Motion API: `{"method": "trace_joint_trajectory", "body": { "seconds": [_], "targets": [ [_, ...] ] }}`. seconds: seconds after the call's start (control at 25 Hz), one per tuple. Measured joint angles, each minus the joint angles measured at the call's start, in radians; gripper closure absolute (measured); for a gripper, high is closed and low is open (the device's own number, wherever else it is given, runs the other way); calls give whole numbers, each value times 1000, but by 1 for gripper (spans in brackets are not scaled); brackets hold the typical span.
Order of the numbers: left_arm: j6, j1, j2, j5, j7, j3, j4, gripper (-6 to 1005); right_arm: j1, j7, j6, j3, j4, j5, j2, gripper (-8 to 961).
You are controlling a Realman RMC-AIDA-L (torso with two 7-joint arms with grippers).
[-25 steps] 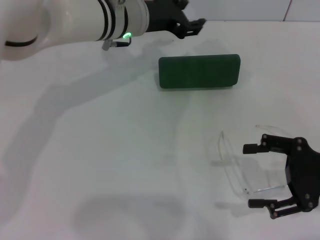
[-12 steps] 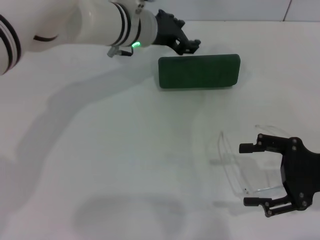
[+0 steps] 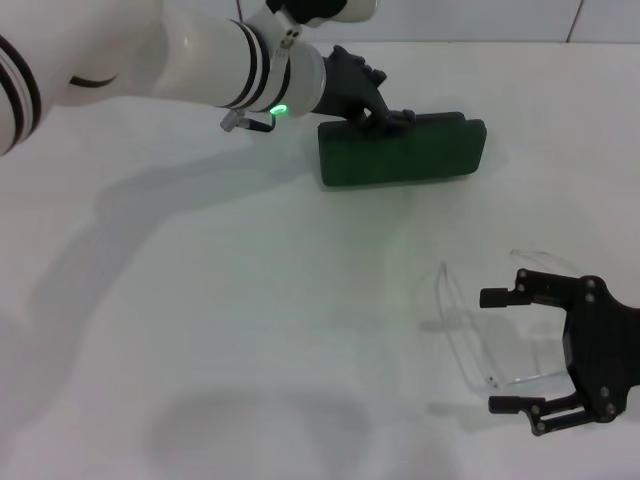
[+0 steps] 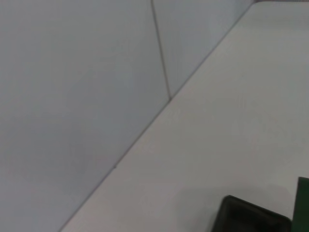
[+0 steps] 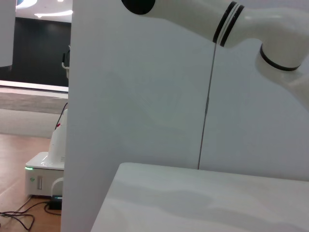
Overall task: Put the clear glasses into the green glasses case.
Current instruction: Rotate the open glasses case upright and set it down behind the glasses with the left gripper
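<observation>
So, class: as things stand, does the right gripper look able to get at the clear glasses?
Probably yes. The right gripper is open and still well above the clear glasses on the table, with nothing between them; the left gripper is away at the green glasses case.

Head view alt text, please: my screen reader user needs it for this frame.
The left gripper touches the far edge of the partly open green glasses case on a white table. Nearer, the open right gripper hovers above the clear glasses.

Matt green glasses case (image 3: 402,153); transparent plastic clear glasses (image 3: 487,333).
</observation>
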Motion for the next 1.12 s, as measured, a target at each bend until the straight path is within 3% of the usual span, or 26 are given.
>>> {"method": "trace_joint_trajectory", "body": {
  "seconds": [0.28, 0.6, 1.12],
  "targets": [
    [72, 15, 1, 4, 0, 10, 53, 376, -15, 1, 0, 8, 0, 0, -12, 130],
    [177, 104, 1, 104, -40, 28, 193, 376, -14, 1, 3, 10, 0, 3, -17, 133],
    [262, 140, 4, 144, -69, 27, 237, 376, -4, 4, 10, 11, 0, 1, -20, 137]
  ]
}}
